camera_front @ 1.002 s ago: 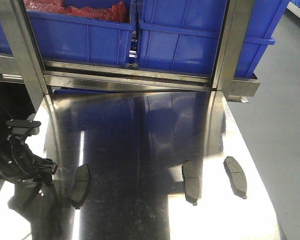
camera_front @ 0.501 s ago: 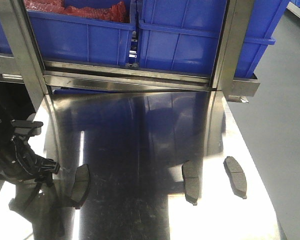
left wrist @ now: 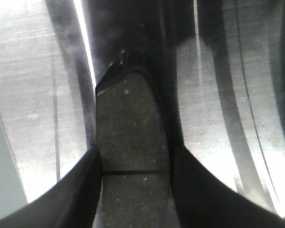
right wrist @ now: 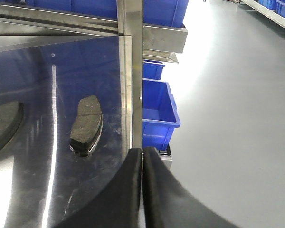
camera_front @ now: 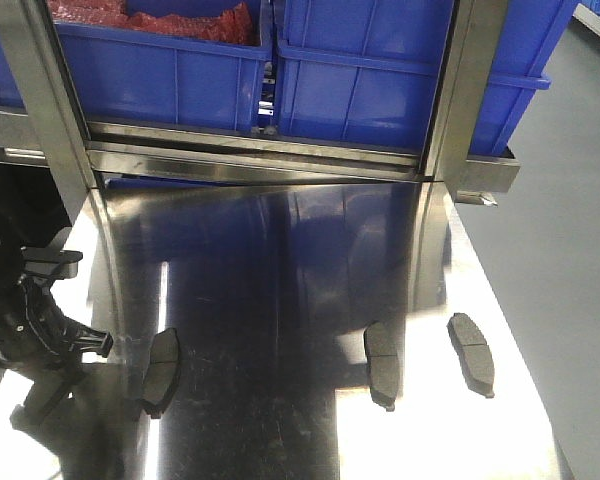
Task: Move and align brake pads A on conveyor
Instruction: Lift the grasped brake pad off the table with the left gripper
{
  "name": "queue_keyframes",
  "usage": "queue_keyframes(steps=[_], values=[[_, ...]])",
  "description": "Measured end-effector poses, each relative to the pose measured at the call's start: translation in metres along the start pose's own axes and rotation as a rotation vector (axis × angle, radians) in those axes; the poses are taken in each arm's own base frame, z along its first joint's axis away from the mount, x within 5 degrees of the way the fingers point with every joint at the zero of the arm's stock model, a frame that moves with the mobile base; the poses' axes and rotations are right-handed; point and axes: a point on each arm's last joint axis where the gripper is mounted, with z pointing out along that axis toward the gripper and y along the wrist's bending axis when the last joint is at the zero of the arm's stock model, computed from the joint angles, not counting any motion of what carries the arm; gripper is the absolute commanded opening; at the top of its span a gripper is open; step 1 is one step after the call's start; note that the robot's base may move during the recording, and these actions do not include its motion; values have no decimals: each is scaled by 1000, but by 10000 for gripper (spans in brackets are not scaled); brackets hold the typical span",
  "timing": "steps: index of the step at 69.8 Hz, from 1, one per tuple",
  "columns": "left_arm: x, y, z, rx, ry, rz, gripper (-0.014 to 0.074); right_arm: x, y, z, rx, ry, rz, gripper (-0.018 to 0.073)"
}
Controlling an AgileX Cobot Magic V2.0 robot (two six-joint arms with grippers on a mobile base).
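In the left wrist view my left gripper [left wrist: 135, 151] is shut on a dark-grey brake pad [left wrist: 129, 118]. Its fingers [left wrist: 80, 190] press the pad's two sides at the middle groove, and the tab end points away over the steel top. From the front, the left arm [camera_front: 40, 325] hangs at the table's left edge beside a pad [camera_front: 160, 368]; I cannot tell whether that is the held one. Two more brake pads [camera_front: 383, 362] [camera_front: 472, 352] lie on the right. My right gripper [right wrist: 142, 152] is shut and empty, away from the pads [right wrist: 86, 123]. The conveyor is the steel top under the pads.
The shiny steel tabletop [camera_front: 270, 300] reflects everything. Blue bins [camera_front: 360, 70] sit on a steel rack [camera_front: 250, 150] at the back. Another blue bin [right wrist: 157, 111] sits on the rack's lower shelf.
The left arm has shifted slightly down and to the left at the table's left edge. The two pads on the right have not moved.
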Motion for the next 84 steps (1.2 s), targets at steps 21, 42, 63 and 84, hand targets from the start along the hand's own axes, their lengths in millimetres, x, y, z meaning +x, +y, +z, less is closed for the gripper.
queue_keyframes(steps=[21, 42, 63, 84], values=[[2, -1, -4, 11, -3, -6, -8, 0, 0, 0, 0, 0, 0, -5], [12, -3, -37, 26, -83, -11, -8, 0, 0, 0, 0, 0, 0, -5], [32, -5, -93, 24, -265, 3, -8, 0, 0, 0, 0, 0, 0, -5], [89, -5, -129, 29, -476, -1, -8, 0, 0, 0, 0, 0, 0, -5]])
